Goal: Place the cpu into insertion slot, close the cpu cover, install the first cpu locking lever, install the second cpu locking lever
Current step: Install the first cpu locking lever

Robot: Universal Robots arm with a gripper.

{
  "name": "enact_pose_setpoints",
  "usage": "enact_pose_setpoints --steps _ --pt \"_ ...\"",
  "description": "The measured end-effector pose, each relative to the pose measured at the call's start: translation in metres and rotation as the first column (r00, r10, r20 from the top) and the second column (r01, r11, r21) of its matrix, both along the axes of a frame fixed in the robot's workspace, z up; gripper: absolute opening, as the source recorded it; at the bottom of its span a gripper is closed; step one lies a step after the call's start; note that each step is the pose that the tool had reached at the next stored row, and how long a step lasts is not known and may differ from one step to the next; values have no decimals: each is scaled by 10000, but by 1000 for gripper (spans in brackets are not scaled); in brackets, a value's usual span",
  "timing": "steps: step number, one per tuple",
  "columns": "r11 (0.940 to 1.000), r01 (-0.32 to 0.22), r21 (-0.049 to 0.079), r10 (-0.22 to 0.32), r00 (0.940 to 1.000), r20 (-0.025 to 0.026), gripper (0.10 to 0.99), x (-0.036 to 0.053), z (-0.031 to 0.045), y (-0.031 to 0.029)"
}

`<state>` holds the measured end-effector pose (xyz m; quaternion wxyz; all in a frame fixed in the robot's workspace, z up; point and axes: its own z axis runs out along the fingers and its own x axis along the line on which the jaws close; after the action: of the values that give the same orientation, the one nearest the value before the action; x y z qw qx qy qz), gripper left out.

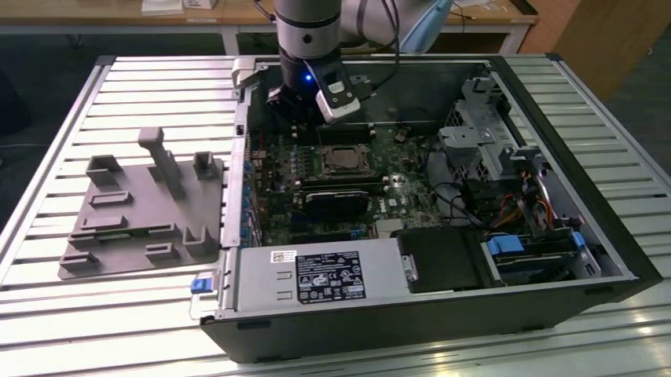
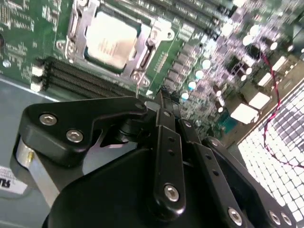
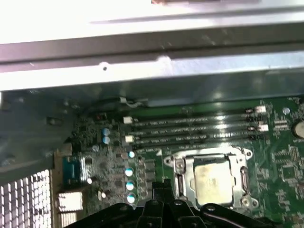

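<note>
Ribbed metal table (image 1: 157,86) — square silver cpu (image 1: 338,160) in metal-rimmed insertion slot (image 1: 320,161).

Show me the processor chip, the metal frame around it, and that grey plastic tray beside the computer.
chip (image 2: 110,40): second wrist view, middle of its silver face.
metal frame (image 2: 77,23): second wrist view, one side bar.
grey tray (image 1: 137,184): exterior view, flat base.

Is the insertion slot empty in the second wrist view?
No, the cpu lies in the insertion slot, its silver face framed by the cpu cover.
</note>
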<state>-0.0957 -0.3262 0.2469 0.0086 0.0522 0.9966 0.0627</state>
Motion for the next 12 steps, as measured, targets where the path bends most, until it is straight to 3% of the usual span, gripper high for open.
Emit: enact_pose_setpoints --steps 8,10,12 --pt "9941 0 1085 0 10000 -1 106 -41 0 0" --pt "9935 2 1134 -2 10000 0 106 -41 0 0" --pt "9920 -1 1265 1 10000 0 106 -41 0 0"
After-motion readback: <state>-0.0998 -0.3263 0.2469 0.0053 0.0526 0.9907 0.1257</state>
